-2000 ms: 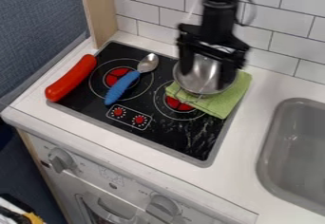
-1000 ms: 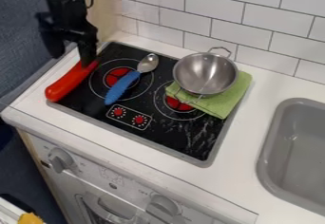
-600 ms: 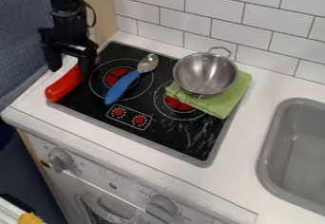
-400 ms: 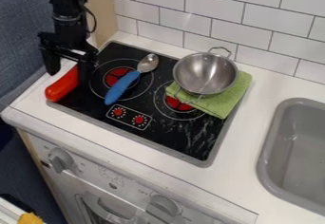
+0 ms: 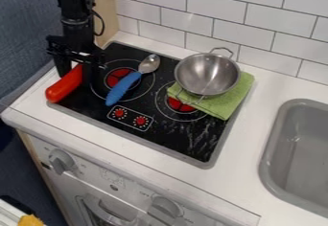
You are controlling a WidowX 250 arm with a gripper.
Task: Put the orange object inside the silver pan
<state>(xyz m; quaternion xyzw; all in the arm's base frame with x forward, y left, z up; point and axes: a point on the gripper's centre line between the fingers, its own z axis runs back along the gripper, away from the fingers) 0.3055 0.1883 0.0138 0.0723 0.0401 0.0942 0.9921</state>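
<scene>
At the stove's left edge, the black gripper hangs over the upper half of the long orange-red object. Its fingers are spread apart, one on either side of that object, and whether they touch it I cannot tell. The object's rounded lower end sticks out toward the front, while the arm covers its upper end. The silver pan, upright and with nothing in it, rests on a folded green cloth at the stove's right rear.
A spoon with a blue handle lies on the black stove top between the object and the pan. A grey sink is at the right. Behind stands a tiled wall, with a wooden post near the arm.
My gripper has gone from above the pan to the orange-red object at the left, then shifted slightly down and back to the right over it. The object, pan and spoon lie where they were.
</scene>
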